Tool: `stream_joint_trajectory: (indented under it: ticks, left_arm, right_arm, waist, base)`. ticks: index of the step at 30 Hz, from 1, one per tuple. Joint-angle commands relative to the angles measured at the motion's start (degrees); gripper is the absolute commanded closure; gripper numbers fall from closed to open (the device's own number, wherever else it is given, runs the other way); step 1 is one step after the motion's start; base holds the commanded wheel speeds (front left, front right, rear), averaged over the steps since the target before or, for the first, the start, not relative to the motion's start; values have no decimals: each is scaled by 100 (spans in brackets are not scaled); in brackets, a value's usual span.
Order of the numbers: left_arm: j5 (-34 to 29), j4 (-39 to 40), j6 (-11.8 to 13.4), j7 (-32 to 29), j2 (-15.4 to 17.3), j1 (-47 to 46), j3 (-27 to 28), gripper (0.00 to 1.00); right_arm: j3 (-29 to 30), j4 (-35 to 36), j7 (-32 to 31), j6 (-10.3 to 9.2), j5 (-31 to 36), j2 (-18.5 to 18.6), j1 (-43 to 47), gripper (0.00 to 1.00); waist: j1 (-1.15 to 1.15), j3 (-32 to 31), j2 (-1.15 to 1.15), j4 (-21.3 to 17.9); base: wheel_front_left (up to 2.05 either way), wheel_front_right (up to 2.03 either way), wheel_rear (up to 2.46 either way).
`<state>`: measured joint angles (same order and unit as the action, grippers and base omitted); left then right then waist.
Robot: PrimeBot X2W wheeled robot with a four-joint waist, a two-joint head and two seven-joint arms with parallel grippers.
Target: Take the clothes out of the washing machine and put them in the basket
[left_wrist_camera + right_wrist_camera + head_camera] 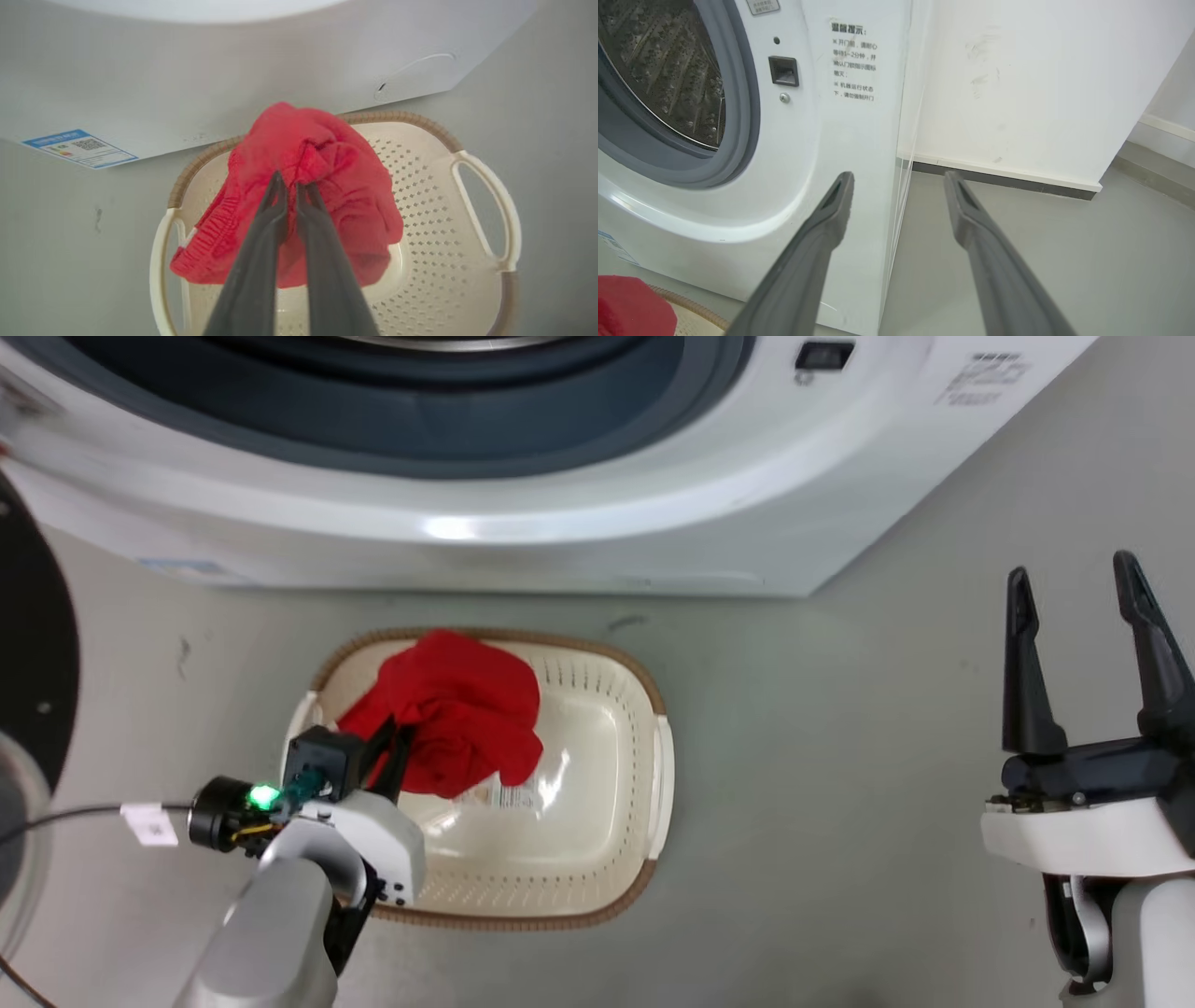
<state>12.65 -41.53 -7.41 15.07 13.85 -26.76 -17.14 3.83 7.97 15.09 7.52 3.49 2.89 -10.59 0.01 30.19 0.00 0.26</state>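
A bunched red garment (457,714) of the clothes hangs over the left half of the cream basket (635,803), its lower edge near the basket's base. My left gripper (397,733) is shut on that garment; in the left wrist view its fingers (275,205) pinch the red fabric (327,186) above the basket (434,186). The white washing machine (560,523) stands just behind the basket, its grey ring (373,420) at the top of the head view. My right gripper (1074,588) is open and holds nothing, to the right over the floor; its wrist view shows the drum (658,70).
The open porthole door (33,663) stands at the far left. Grey floor (840,756) lies to the right of the basket. A white wall (1041,93) with a dark skirting runs beside the machine.
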Motion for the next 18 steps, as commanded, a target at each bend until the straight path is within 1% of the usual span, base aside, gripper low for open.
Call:
stream_joint_trajectory:
  ticks: [1, 7, 8, 11, 14, 18]
  left_arm:
    - [-5, -103, -5, 15, 49, -103, -35, 100]
    - [109, -1206, -6, 15, 98, -918, -438, 100]
    - [49, -1320, -6, 15, 132, -1053, -538, 100]
    - [-71, -1537, 0, 15, 197, -1397, -649, 100]
    - [-72, -1781, 1, 15, 182, -1594, -604, 100]
    - [-33, -2025, 1, 15, 38, -1831, -641, 100]
  right_arm:
    - [-5, 39, 12, -6, 32, -3, -66, 0]
    - [72, 197, 13, -6, 105, -2, -167, 0]
    - [96, 215, 13, -6, 115, -2, -174, 0]
    - [173, 295, 12, -6, 124, -2, -257, 0]
    - [216, 384, 12, -6, 140, -3, -287, 0]
    - [298, 501, 12, -6, 176, -3, -284, 0]
  waist:
    - [-1, 373, 0, -65]
    - [-1, 1021, 0, -155]
    - [-1, 1114, 0, -162]
    - [-1, 1414, 0, -181]
    - [-1, 1631, 0, -210]
    - [-1, 1858, 0, -194]
  base:
    - [0, 0, 0]
    - [0, 0, 0]
    - [0, 0, 0]
    - [0, 0, 0]
    - [0, 0, 0]
    - [0, 0, 0]
